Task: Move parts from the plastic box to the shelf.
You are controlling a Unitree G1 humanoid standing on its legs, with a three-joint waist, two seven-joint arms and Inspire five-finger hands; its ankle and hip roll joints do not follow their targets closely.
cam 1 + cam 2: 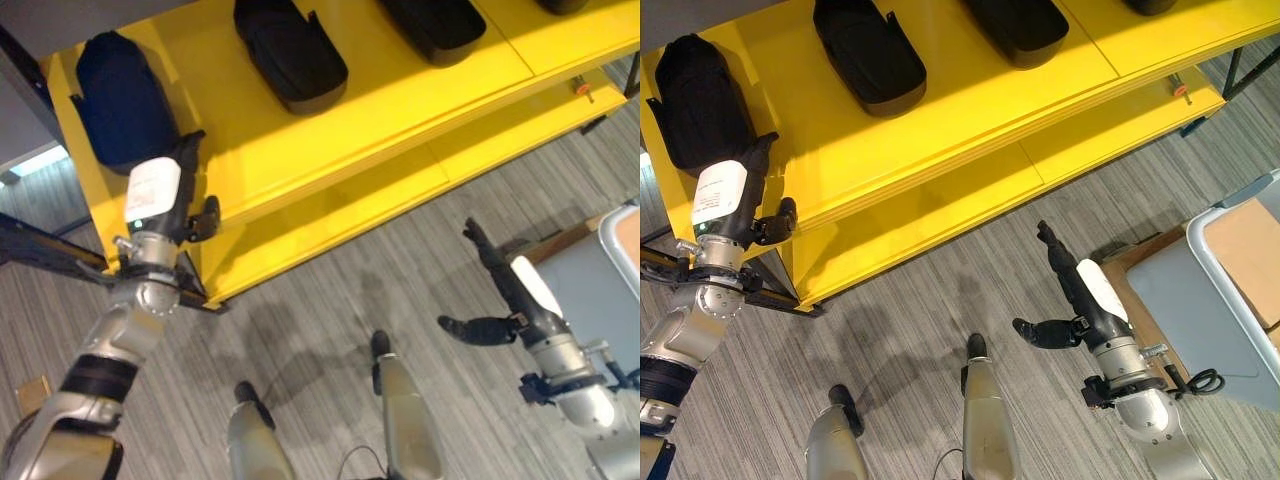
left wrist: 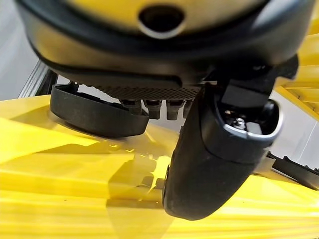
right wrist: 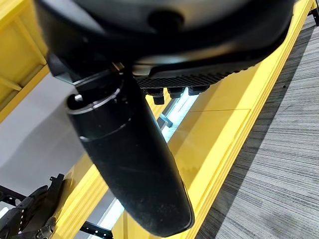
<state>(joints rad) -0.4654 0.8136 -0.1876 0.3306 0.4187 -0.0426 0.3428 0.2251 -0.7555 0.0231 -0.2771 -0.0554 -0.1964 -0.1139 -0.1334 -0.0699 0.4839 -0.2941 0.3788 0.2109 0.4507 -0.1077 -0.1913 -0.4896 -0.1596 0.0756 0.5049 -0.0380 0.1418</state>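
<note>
A yellow shelf (image 1: 330, 130) carries several dark moulded parts in a row. The leftmost part (image 1: 120, 100) lies flat at the shelf's left end. My left hand (image 1: 155, 195) reaches onto the shelf's front edge just beside that part, fingers straight and holding nothing. In the left wrist view the part (image 2: 94, 114) rests on the yellow board past the fingertips (image 2: 152, 107). My right hand (image 1: 1080, 285) hangs over the floor in front of the shelf, open and empty, thumb spread. The grey plastic box (image 1: 1185, 290) stands at the right, behind the right hand.
A second dark part (image 1: 290, 50) and a third (image 1: 435, 25) lie further right on the top board. The lower yellow board (image 1: 330, 220) juts out below, with a small orange item (image 1: 583, 89) on it. A tan board (image 1: 1245, 250) lies in the box. Black frame bars (image 1: 40, 250) stand at left.
</note>
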